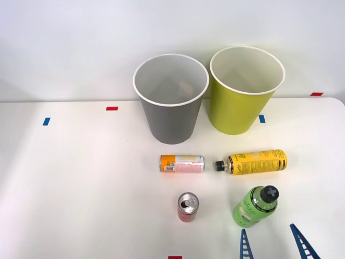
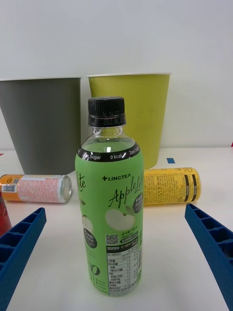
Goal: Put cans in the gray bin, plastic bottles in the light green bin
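Bright, even, diffuse overhead light on the white bench (image 1: 81, 189); soft, short shadows under the red can (image 1: 188, 207) and green bottle (image 1: 255, 206), toward 6 o'clock. Sharp in both views, with faint glare on the can's silver top.

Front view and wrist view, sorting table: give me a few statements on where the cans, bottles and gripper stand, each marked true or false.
1. The green bottle stands upright between the open fingers of the right gripper. True.
2. The yellow bottle is already in the light green bin. False: it lies on the table.
3. The orange can lies on its side in front of the gray bin. True.
4. The red can lies on its side. False: it stands upright.
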